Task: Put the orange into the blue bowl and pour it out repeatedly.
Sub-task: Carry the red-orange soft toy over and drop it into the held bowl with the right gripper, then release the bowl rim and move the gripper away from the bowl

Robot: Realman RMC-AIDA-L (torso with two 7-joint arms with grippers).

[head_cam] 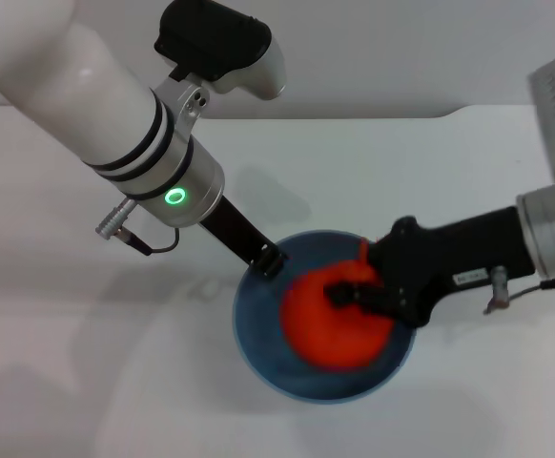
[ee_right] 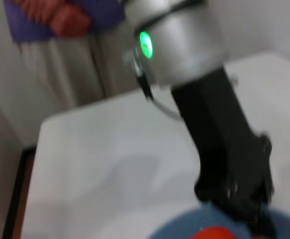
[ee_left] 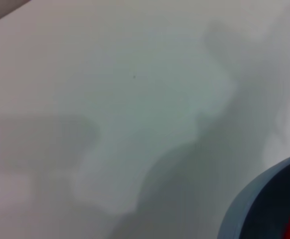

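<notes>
Head view: right gripper (head_cam: pixel 354 294) apparently clasps the orange (head_cam: pixel 333 329) inside the blue bowl (head_cam: pixel 258 329); left gripper (head_cam: pixel 268 260) grips its rim.

My head camera looks steeply down on the white surface (head_cam: pixel 87 382) and the round light-blue bowl (head_cam: pixel 258 353). My left wrist camera sits close above that surface, catching the bowl's rim (ee_left: pixel 244 209). My right wrist camera faces across it, sharing the bowl (ee_right: pixel 185 230) too.

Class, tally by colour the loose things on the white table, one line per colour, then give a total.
Red-orange: 1, the small roundish orange fruit
Light blue: 1, the round deep blue bowl
Total: 2
</notes>
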